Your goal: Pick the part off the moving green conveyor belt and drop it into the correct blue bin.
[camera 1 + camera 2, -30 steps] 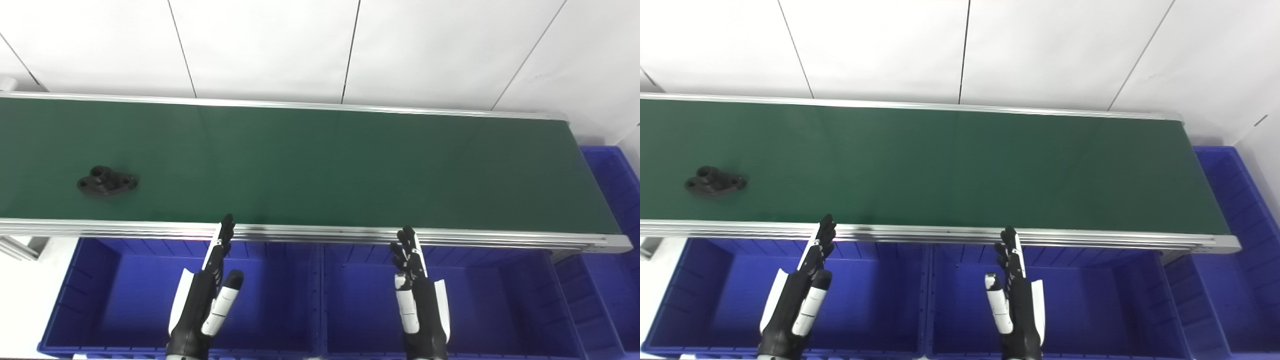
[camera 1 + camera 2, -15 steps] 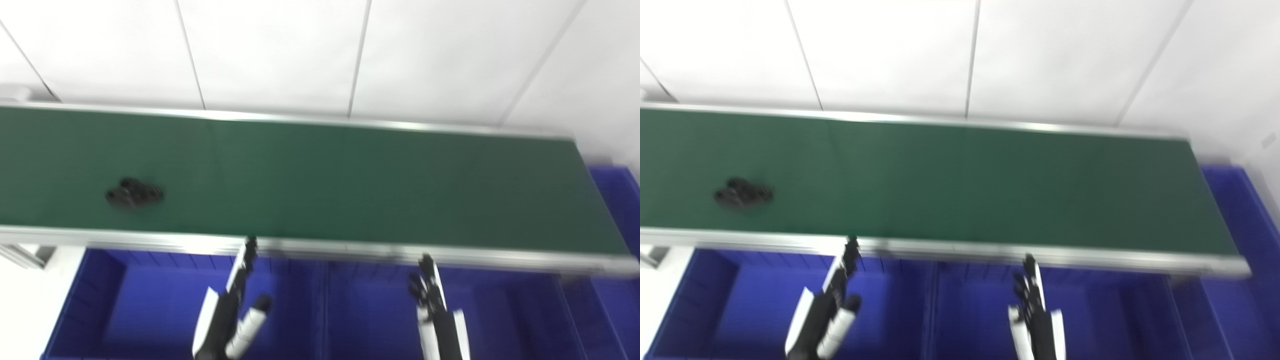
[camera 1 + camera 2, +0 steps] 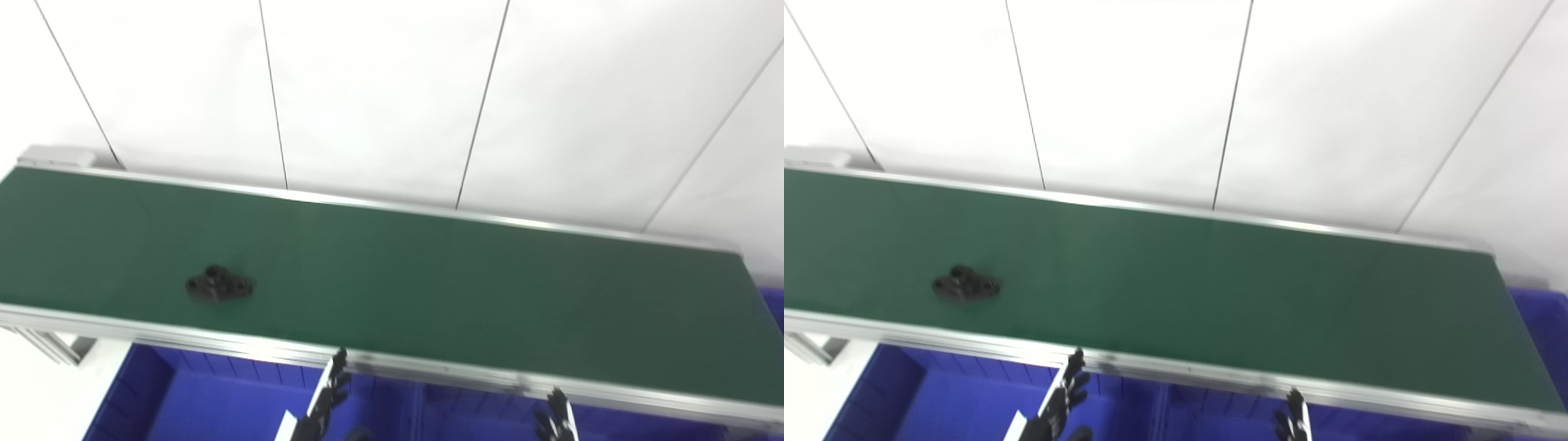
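Note:
A small black flanged part lies on the green conveyor belt toward its left, near the front rail; it also shows in the right eye view. My left hand is at the bottom edge below the front rail, fingers straight and apart, empty, well to the right of the part. Only the fingertips of my right hand show at the bottom edge; they look extended and hold nothing I can see.
Blue bins sit below the belt's front rail, with another blue bin edge at the far right. A white panelled wall stands behind the belt.
The whole picture has shifted down and right, so the camera has tilted up and left. The part sits farther right along the belt. Both hands now show less at the bottom edge.

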You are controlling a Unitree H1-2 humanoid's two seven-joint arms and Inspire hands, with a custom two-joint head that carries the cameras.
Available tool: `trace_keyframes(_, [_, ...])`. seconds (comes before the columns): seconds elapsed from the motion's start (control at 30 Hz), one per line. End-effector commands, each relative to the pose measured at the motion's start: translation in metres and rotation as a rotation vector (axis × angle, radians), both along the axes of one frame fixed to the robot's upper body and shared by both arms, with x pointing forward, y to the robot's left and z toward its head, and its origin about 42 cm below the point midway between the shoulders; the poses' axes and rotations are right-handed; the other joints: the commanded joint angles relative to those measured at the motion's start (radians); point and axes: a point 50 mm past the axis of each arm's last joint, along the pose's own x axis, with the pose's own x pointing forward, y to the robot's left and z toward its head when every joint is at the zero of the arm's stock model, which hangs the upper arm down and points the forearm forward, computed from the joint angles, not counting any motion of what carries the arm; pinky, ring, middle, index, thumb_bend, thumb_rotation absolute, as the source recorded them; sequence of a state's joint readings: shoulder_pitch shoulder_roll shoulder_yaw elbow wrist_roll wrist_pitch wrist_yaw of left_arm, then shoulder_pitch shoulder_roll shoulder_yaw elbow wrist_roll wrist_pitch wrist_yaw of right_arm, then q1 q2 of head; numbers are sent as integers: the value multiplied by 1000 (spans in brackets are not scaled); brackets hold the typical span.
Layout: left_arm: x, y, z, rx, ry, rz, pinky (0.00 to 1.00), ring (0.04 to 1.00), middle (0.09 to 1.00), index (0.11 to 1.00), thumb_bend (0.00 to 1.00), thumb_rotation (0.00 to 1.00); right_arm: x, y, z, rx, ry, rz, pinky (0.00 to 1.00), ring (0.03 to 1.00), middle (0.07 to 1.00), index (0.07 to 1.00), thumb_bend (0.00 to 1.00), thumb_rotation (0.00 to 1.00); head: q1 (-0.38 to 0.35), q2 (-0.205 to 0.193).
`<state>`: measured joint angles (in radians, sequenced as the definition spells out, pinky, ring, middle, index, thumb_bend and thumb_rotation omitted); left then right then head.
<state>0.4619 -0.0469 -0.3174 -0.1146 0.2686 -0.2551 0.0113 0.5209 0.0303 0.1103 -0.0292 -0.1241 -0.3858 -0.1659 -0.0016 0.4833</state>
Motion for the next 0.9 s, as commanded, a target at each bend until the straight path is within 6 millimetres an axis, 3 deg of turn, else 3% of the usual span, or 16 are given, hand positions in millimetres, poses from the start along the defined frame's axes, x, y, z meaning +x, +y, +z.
trace_keyframes(0.0, [5, -12, 7, -30, -56, 12, 907, 953, 1000, 997, 659, 869, 4, -2, 6, 8, -80, 3, 945, 945, 990, 1000, 726, 1000, 12, -10])
trace_keyframes(0.23, [6, -14, 2, -26, -50, 9, 881, 945, 995, 990, 658, 858, 4, -4, 0, 7, -67, 3, 985, 954, 1000, 1000, 733, 1000, 25, -41])
trace_keyframes(0.43, [6, -15, 2, -8, -43, 3, 827, 933, 985, 980, 640, 856, 5, -5, 2, 6, -57, 9, 987, 967, 1000, 1000, 735, 1000, 22, -33])
trace_keyframes(0.67, [8, -17, 3, -28, -42, 9, 840, 934, 982, 973, 667, 841, 10, -8, 6, -46, -96, 26, 992, 961, 1000, 1000, 716, 999, 21, -25])
trace_keyframes(0.73, [8, -17, 3, -28, -40, 9, 837, 931, 981, 969, 680, 840, 13, -8, 11, -101, -121, 17, 963, 940, 995, 1000, 698, 951, 11, -22])
trace_keyframes(0.8, [9, -17, 3, -25, -42, 8, 815, 922, 977, 970, 679, 846, 17, -10, 19, -212, -160, 4, 798, 823, 919, 962, 684, 820, 3, -20])
trace_keyframes(0.87, [9, -16, 3, -21, -44, 6, 807, 919, 976, 971, 673, 845, 24, -13, 27, -341, -214, 9, 774, 799, 903, 952, 680, 796, -7, -14])
